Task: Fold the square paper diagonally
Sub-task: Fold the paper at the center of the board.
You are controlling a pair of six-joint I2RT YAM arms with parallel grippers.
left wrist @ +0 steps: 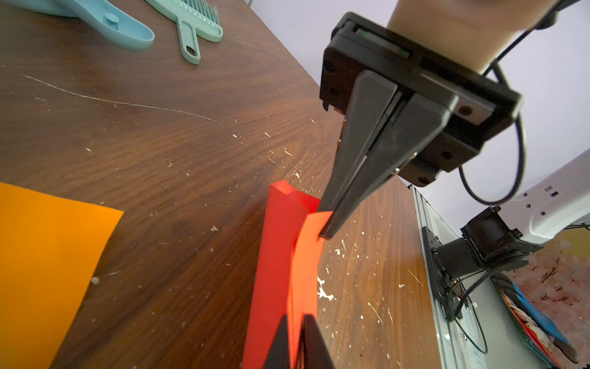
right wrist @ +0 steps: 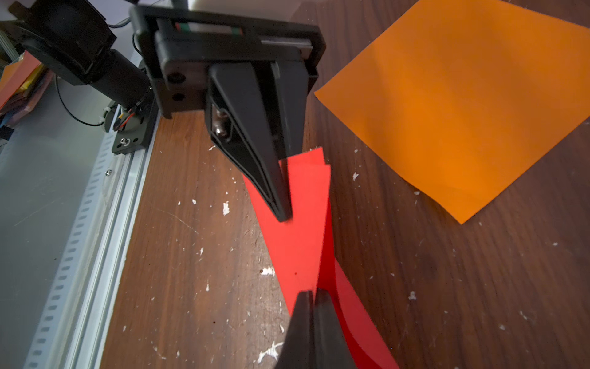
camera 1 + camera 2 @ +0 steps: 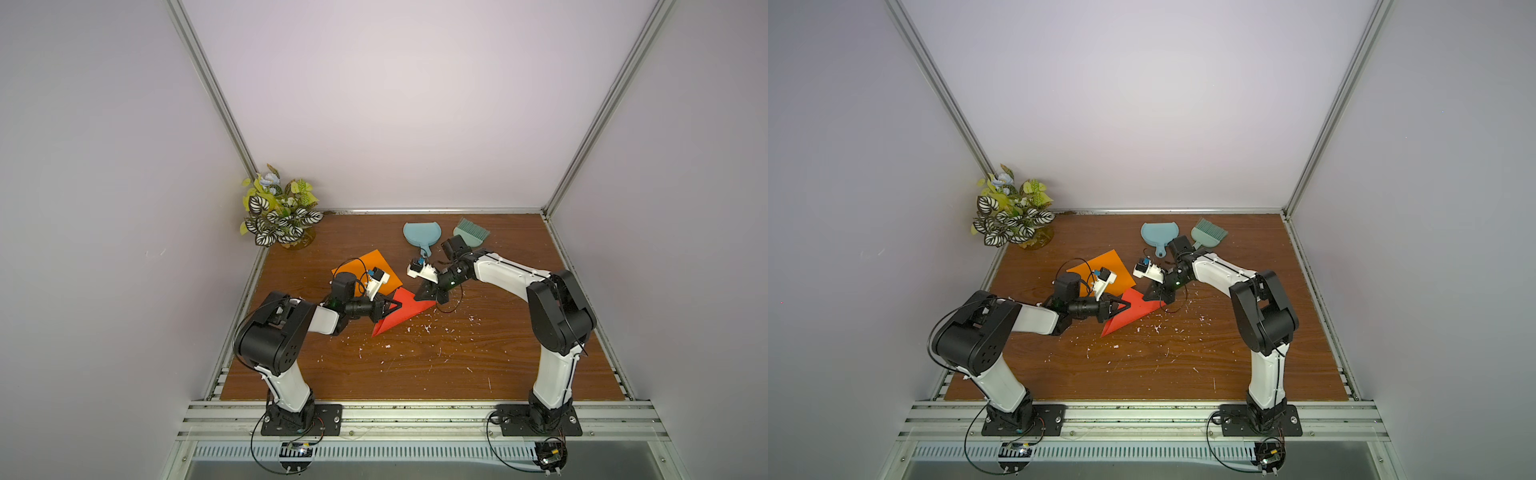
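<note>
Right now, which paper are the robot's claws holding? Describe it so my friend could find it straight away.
Look at the middle of the brown wooden table, between the two robot arms. There the left claw and the right claw both pinch one sheet. It is the red paper, doubled over and partly lifted, unlike the orange paper lying flat beside it.

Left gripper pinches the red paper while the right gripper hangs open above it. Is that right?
Not quite. The right gripper is not open above it: the right wrist view shows it shut on the red paper. The left gripper does pinch that paper.
</note>
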